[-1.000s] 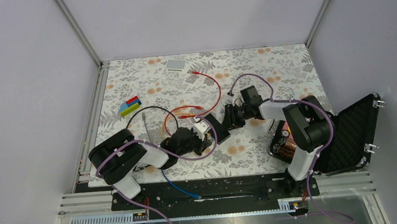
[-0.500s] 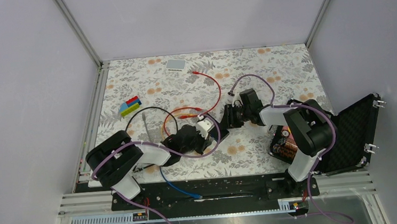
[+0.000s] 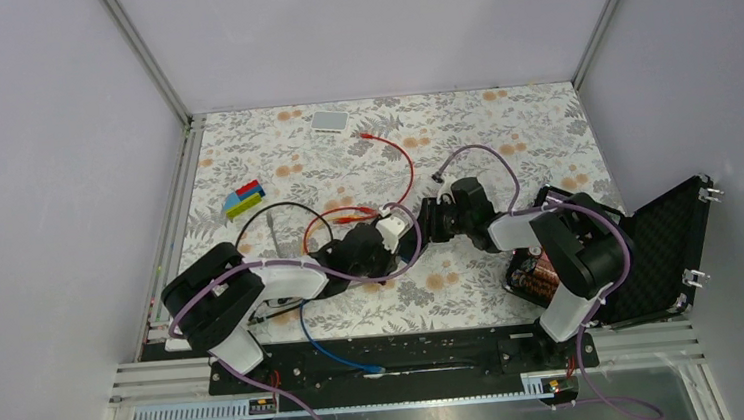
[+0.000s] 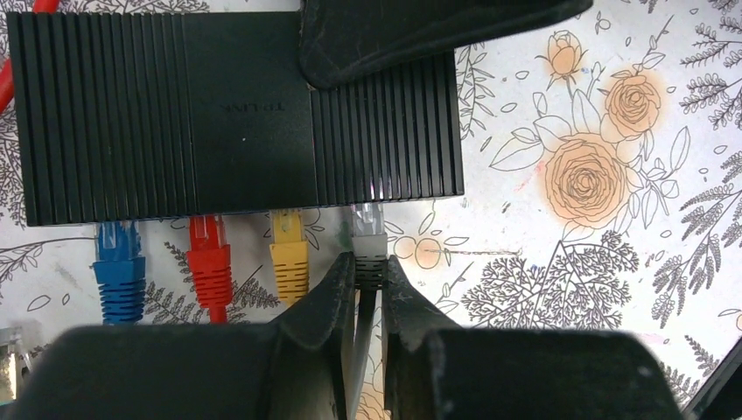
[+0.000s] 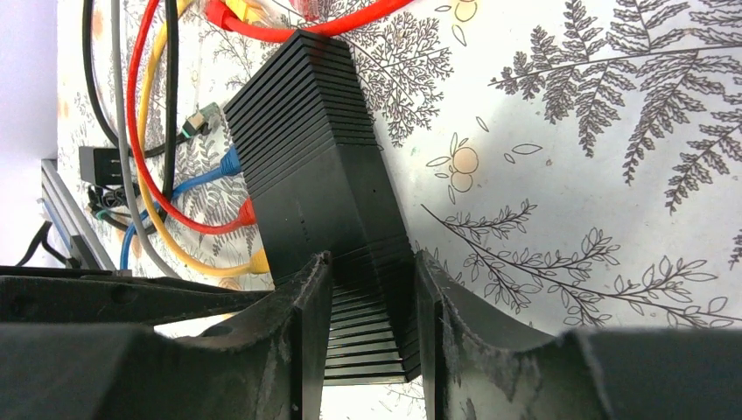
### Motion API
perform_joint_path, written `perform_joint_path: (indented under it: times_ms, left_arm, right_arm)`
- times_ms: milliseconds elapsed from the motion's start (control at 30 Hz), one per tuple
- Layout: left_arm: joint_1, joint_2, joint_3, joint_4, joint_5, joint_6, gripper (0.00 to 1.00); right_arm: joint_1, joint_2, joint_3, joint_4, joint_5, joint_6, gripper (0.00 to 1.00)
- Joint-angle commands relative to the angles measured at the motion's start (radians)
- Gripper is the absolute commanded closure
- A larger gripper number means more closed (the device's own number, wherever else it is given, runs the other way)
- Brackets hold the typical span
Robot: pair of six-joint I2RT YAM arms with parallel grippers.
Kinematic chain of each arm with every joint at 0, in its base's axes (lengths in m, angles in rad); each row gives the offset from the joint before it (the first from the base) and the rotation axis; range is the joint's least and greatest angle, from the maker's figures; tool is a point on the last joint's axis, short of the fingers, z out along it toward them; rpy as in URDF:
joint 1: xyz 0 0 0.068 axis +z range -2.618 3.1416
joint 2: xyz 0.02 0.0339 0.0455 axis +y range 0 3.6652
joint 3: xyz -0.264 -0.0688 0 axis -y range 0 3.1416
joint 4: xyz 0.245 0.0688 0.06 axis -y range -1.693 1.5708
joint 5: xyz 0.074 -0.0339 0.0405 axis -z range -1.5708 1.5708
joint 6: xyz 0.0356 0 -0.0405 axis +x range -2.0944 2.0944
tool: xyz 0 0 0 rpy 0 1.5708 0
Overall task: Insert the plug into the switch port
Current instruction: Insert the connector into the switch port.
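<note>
The switch (image 4: 175, 114) is a flat black ribbed box lying on the flowered table. Blue, red and yellow plugs sit in ports along its near side. My left gripper (image 4: 368, 262) is shut on the grey-booted plug (image 4: 367, 229). The plug's clear tip meets the switch port (image 4: 367, 203) at the right end of that row. How deep it sits is hidden. My right gripper (image 5: 372, 258) is shut on one end of the switch (image 5: 315, 175), a finger on each flat face. In the top view the left gripper (image 3: 387, 234) and right gripper (image 3: 431, 218) nearly meet.
Red (image 3: 399, 163), black (image 3: 268, 210) and blue (image 3: 331, 349) cables loop around the arms. A small white box (image 3: 330, 121) lies far back and coloured bricks (image 3: 244, 199) lie at the left. An open black case (image 3: 656, 243) with batteries (image 3: 532, 276) stands at the right.
My left gripper has moved only slightly, still holding the plug at the switch. My right wrist has shifted slightly nearer the bases, still holding the switch.
</note>
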Motion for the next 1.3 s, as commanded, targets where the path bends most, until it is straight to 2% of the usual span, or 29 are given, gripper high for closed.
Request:
perform_joint_path:
  times_ms: [0, 367, 467, 600, 767, 867, 1000, 1067, 1167, 1267]
  left_arm:
    - [-0.005, 0.017, 0.127, 0.178, -0.097, -0.048, 1.0]
    - [-0.002, -0.002, 0.14, 0.079, -0.268, -0.116, 1.0]
    - [0.008, -0.02, 0.139, 0.042, -0.274, -0.126, 1.0]
    - [0.012, -0.07, 0.092, 0.086, -0.212, -0.126, 1.0]
    - [0.012, -0.126, -0.026, 0.218, -0.075, -0.068, 1.0]
    - [0.012, -0.142, -0.077, 0.281, -0.029, -0.04, 1.0]
    - [0.011, -0.138, -0.136, 0.439, 0.111, 0.043, 1.0]
    - [0.015, -0.122, -0.13, 0.459, 0.157, 0.07, 1.0]
    - [0.02, -0.106, -0.103, 0.452, 0.154, 0.058, 1.0]
    - [0.029, -0.097, -0.054, 0.348, 0.044, 0.002, 1.0]
  right_arm:
    - [0.19, 0.074, -0.12, -0.236, -0.246, 0.108, 0.7]
    - [0.234, 0.06, -0.205, -0.115, -0.237, 0.19, 0.71]
    - [0.234, 0.042, -0.22, -0.118, -0.231, 0.19, 0.72]
    - [0.234, 0.009, -0.222, -0.118, -0.247, 0.187, 0.72]
    - [0.234, -0.007, -0.184, -0.14, -0.311, 0.141, 0.71]
    - [0.234, 0.026, -0.14, -0.165, -0.349, 0.094, 0.71]
    - [0.234, 0.097, -0.094, -0.141, -0.412, 0.07, 0.71]
    - [0.234, 0.132, -0.077, -0.125, -0.441, 0.071, 0.72]
    - [0.234, 0.158, -0.087, -0.066, -0.475, 0.096, 0.73]
    - [0.234, 0.147, -0.125, -0.018, -0.474, 0.133, 0.74]
